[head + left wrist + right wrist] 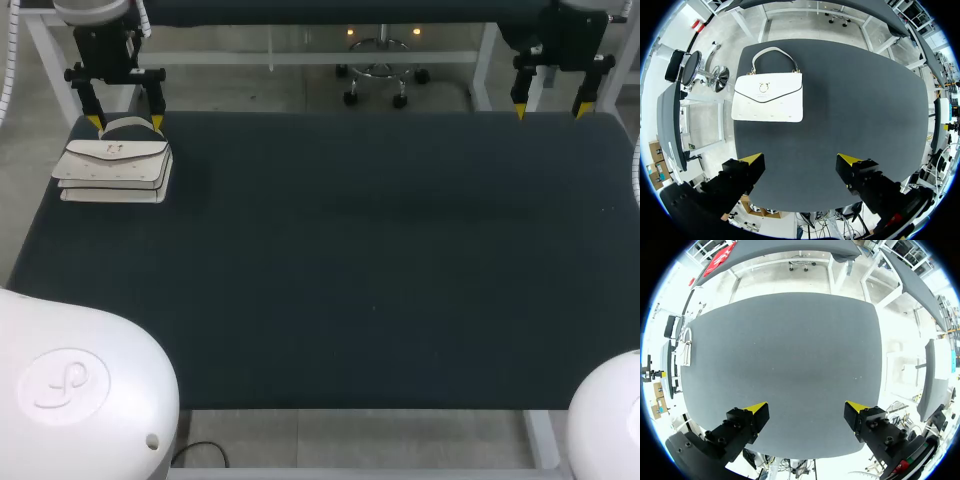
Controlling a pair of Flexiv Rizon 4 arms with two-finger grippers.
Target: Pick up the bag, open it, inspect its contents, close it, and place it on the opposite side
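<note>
Lying flat on the dark surface (380, 260), the bag (767, 97) has not been picked up yet. So I think the very first step is the one in hand.

The left jaws hang above it, wide open, with nothing between them. The bag is just ahead of their yellow tips (754, 159) and does not touch them. The right jaws are wide open too, and hold nothing. From them the bag is far off, right across the surface.

The bag is white, smooth and a bit shiny, like leather. It is a flat box shape with soft corners. A pointed flap (771, 86) folds over the front, with a thin dark line along its edge. A little gold clasp (763, 88) sits in the middle of the flap, and there is a row of tiny dots lower down. The handle (775, 52) is a thin curved strap on the side of the bag away from the left jaws. The surface looks dull and soft, like cloth.

Next, I think the left jaws must go down and close on the bag. The handle is thin, so they need to line up well with it.
</note>
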